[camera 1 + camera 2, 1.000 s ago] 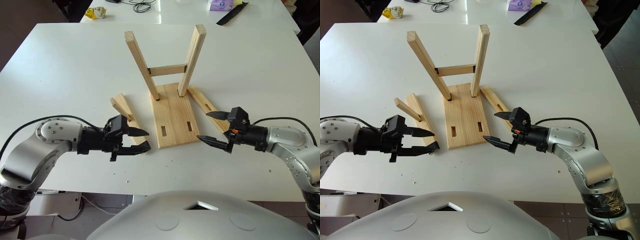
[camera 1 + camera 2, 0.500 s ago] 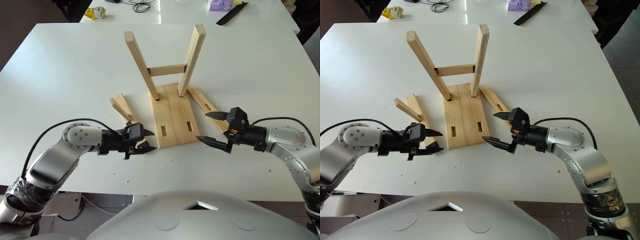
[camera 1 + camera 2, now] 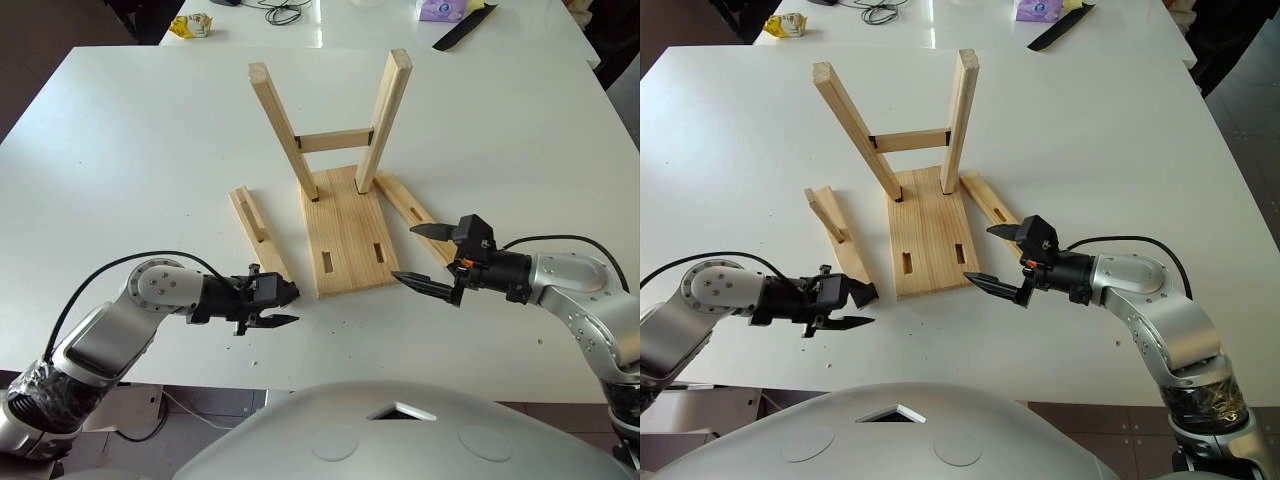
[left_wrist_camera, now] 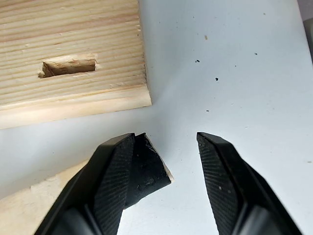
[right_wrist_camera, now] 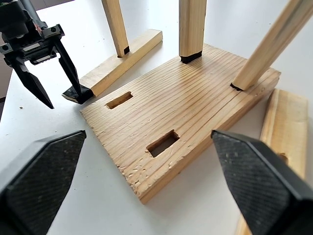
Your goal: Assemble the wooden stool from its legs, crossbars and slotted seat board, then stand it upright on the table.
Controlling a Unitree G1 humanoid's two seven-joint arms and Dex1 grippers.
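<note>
The slotted seat board lies flat mid-table. Two legs joined by a crossbar stand in its far slots. Its two near slots are empty. A loose leg lies flat left of the board, and another lies on the right. My left gripper is open at the left leg's dark near end, which rests against one finger. My right gripper is open just right of the board's near corner, holding nothing.
Both grippers hover low near the table's front edge. Small wood crumbs dot the white table. On a second table behind lie a yellow item, cables, a purple box and a black object.
The left loose leg has tilted a little and now lies flat and straighter beside the board. My left gripper moved down. The right arm has not moved.
</note>
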